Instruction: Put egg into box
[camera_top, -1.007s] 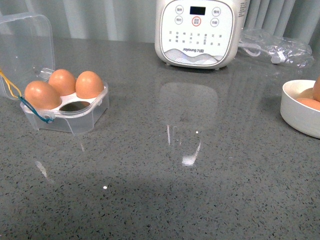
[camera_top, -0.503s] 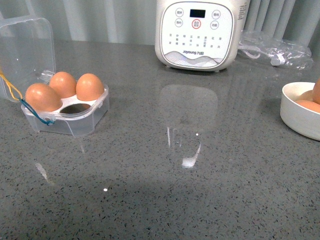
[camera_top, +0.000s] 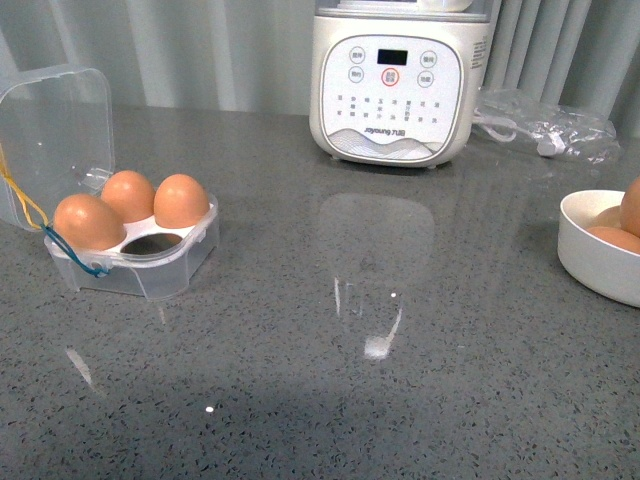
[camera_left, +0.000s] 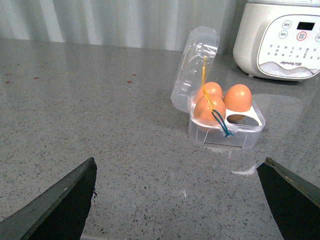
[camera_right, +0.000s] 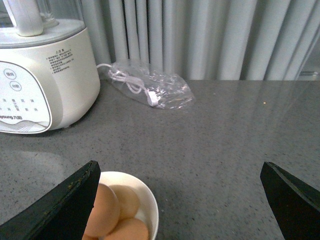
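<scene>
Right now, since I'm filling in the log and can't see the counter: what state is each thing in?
Box: lid open, three eggs in, one cell empty.
Bowl: holds several more eggs.
Left gripper: open, empty.
Right gripper: open, empty.
Cord: bundled in a plastic bag.
Cooker: screen dark.

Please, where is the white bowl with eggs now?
In the front view, the white bowl stands at the right edge of the counter, cut by the frame, nearer than the cooker and far right of the egg box.
</scene>
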